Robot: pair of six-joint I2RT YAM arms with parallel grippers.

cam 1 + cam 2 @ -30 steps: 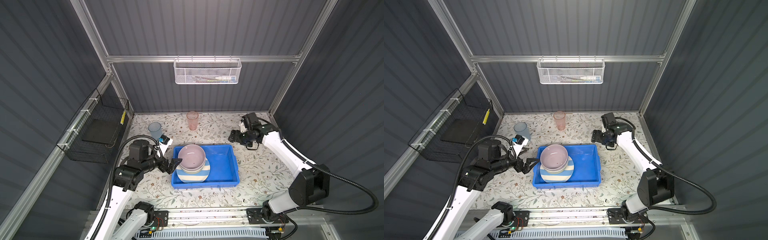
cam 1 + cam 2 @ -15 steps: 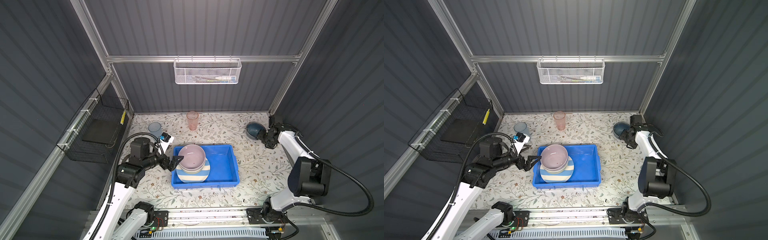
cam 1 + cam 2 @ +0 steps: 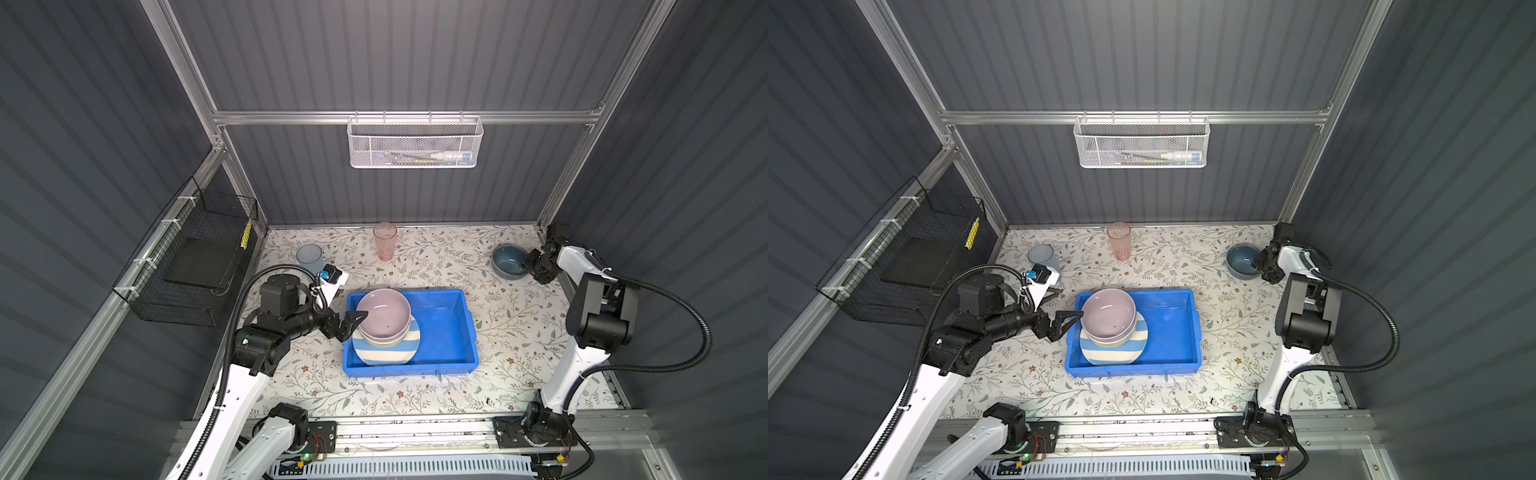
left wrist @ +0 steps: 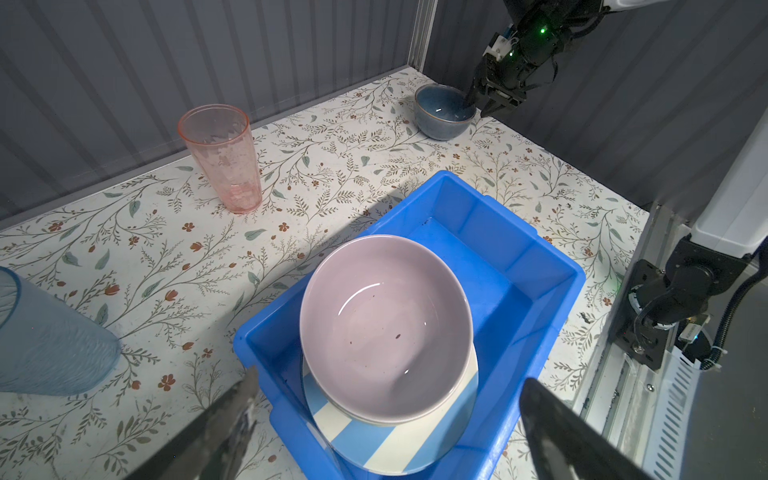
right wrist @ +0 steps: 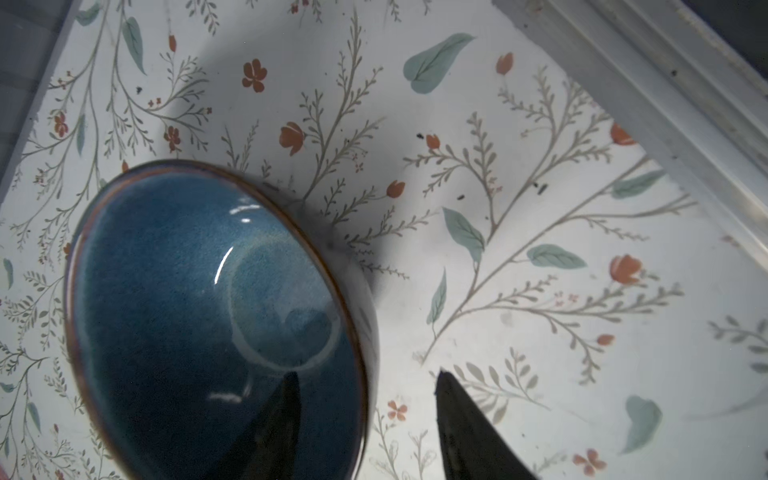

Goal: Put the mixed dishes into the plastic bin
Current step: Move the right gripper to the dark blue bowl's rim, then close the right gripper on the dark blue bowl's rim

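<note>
Grasping the dark blue glazed bowl point(image 3: 509, 261) at the far right of the floral surface point(image 3: 436, 257) — right jaws astride its rim, parted, not yet clamped. Left jaws wide open, empty, beside the bright blue plastic bin point(image 3: 449, 332). Needs next a firm rim pinch, then a lift binward.

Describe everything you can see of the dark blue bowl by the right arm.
The dark blue bowl is small, round and deep, apparently glazed ceramic: speckled blue inside with bright highlights, a thin brownish rim, duller grey-blue outside. It stands upright and empty on the floral tabletop, near the back right corner, outside the blue bin. The right end effector straddles its rim, one finger inside, one outside; a gap shows beside the outer finger.
</note>
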